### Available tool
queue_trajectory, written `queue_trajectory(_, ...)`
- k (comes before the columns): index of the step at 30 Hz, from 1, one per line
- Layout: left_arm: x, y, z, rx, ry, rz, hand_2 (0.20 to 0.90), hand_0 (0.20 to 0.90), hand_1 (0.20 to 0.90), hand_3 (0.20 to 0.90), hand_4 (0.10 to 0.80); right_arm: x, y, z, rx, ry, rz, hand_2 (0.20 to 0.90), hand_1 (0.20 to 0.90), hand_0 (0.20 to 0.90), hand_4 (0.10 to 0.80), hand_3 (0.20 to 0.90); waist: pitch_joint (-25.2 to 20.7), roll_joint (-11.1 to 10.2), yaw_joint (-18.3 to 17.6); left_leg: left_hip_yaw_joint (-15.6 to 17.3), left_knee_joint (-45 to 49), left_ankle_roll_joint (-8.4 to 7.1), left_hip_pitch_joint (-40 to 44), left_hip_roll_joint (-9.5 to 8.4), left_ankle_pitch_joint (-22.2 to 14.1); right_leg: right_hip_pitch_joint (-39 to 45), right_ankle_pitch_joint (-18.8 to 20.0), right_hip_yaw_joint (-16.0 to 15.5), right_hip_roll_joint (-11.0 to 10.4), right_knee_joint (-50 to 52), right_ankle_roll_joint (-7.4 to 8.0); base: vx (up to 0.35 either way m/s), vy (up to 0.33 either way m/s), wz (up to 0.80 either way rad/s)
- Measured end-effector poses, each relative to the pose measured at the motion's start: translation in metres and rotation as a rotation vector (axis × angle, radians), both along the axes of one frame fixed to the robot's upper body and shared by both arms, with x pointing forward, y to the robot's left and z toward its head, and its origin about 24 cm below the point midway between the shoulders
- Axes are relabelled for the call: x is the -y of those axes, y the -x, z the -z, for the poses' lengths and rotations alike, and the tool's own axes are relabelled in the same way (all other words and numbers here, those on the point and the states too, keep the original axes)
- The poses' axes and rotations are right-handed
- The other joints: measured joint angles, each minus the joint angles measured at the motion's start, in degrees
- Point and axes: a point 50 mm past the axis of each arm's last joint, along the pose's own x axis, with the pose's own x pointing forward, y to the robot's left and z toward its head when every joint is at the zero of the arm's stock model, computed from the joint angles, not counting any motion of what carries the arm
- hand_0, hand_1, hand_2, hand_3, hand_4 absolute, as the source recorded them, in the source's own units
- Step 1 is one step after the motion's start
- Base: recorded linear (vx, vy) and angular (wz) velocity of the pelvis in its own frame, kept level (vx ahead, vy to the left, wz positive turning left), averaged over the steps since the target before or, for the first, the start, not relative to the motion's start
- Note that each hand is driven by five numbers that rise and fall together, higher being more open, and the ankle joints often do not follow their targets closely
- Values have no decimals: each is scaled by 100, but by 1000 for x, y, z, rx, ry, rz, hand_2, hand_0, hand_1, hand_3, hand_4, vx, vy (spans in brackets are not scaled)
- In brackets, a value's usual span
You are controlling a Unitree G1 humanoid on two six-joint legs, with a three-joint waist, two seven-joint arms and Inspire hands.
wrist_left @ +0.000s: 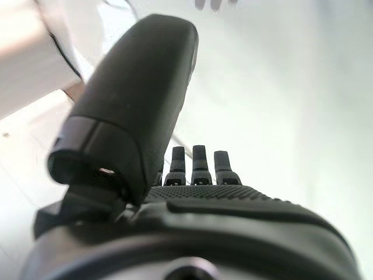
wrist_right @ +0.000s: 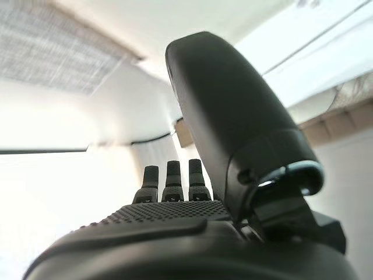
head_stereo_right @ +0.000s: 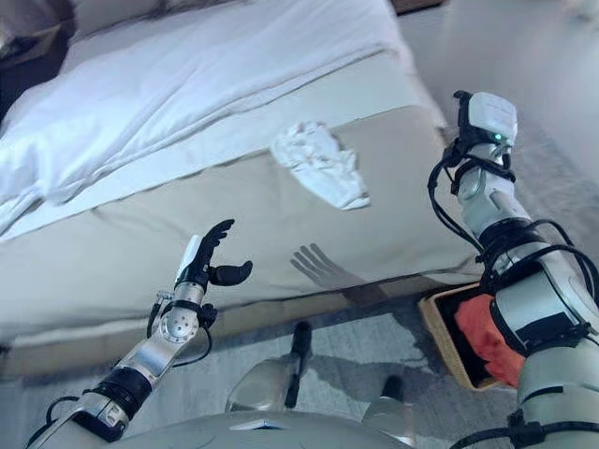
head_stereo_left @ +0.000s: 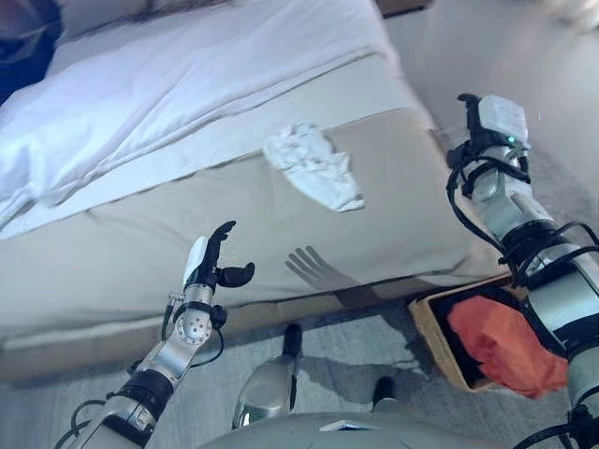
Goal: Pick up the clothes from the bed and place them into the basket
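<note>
A crumpled white garment [head_stereo_left: 314, 166] lies on the beige cover of the bed [head_stereo_left: 187, 234], near its front right part. An orange-red garment [head_stereo_left: 503, 344] lies in the brown basket [head_stereo_left: 432, 329] on the floor at the bed's right front corner. My left hand [head_stereo_left: 211, 262] is open and empty, raised over the bed's front edge, well to the left of the white garment; it also shows in the left wrist view [wrist_left: 192, 192]. My right hand [wrist_right: 175, 204] is raised beside the bed's right edge, beyond the basket, with straight fingers and nothing in it.
A white duvet [head_stereo_left: 178, 75] covers the far part of the bed. A dark object [head_stereo_left: 23, 47] sits at the far left by the bed head. Grey carpet [head_stereo_left: 562, 178] lies to the right of the bed.
</note>
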Motion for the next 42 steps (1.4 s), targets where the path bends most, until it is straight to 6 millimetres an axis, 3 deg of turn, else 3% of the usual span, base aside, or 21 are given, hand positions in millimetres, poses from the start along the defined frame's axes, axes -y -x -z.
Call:
queue_trajectory(2,-5,-6,-11,45,-19,1,900,900,900,900,800,-6,-4,-17,45,11,-1,900,900,900,800,900,369,-60,144,-41,246,58,-270,-199,-59,-479,-368,4,-273,807,-31,-51,61,36)
queue_trajectory(7,-4,-24,-42,165,-34,27,900,900,900,900,800,-14,-9,-57,153,-25,12,900,900,900,800,900,1107,-130,459,-126,1078,184,-926,-590,-348,-1204,-836,0,-741,2015,-162,-43,30,28)
queue_trajectory(11,2,-27,-56,231,-13,51,900,900,900,900,800,-23,-12,-64,184,-39,10,900,900,900,800,900,1202,-127,700,-185,1753,241,-1609,-778,-492,-1748,-986,-4,-905,2660,-155,-3,21,24)
queue_trajectory(18,15,-23,-70,305,19,126,900,900,900,900,800,-28,-15,-79,220,-84,57,900,900,900,800,900,1228,-93,796,-422,2740,216,-2904,-977,-745,-2893,-1395,11,-1060,3671,-296,-27,15,22)
queue_trajectory(23,17,-15,-68,319,40,133,900,900,900,900,800,-16,-14,-73,194,-89,117,900,900,900,800,900,1240,-70,885,-443,3205,210,-3488,-1078,-829,-3475,-1578,118,-1114,4226,-355,3,1,7)
queue_trajectory(30,16,-7,-78,385,48,155,900,900,900,900,800,-6,-12,-73,116,-59,198,900,900,900,800,900,1236,-65,949,-496,3676,190,-4182,-1080,-847,-4185,-1676,225,-1110,4769,-450,2,-4,2)
queue_trajectory(32,15,-7,-80,402,50,150,900,900,900,900,800,-5,-12,-82,107,-74,207,900,900,900,800,900,1237,-65,961,-500,3687,187,-4299,-1081,-849,-4343,-1676,259,-1105,4844,-452,-35,-5,1)
queue_trajectory(34,15,-6,-83,417,52,156,900,900,900,900,800,-5,-11,-92,85,-78,218,785,785,785,665,765,1237,-65,1002,-500,3683,183,-4371,-1070,-852,-4465,-1675,312,-1076,4884,-452,-31,-7,-3)
queue_trajectory(35,16,-5,-85,423,53,162,900,900,900,900,800,-4,-11,-95,72,-82,222,476,476,476,306,406,1237,-65,1022,-502,3683,183,-4383,-1069,-852,-4491,-1675,328,-1068,4902,-453,-21,-11,-3)
queue_trajectory(36,16,-5,-86,428,55,166,900,900,900,900,800,-3,-11,-98,57,-83,225,476,476,476,306,406,1236,-65,1026,-503,3683,183,-4383,-1068,-852,-4498,-1675,339,-1060,4913,-453,0,0,0)
queue_trajectory(37,16,-4,-87,433,55,170,900,900,900,900,800,-3,-11,-101,51,-93,228,300,300,300,100,200,1236,-65,1030,-508,3682,178,-4383,-1062,-855,-4498,-1675,340,-1050,4915,-453,0,0,0)
queue_trajectory(42,11,-3,-88,436,43,160,900,900,900,900,800,1,-7,-113,62,-114,247,300,300,300,100,200,1236,-65,1032,-537,3693,175,-4382,-1064,-857,-4480,-1675,350,-1009,4903,-454,0,0,0)
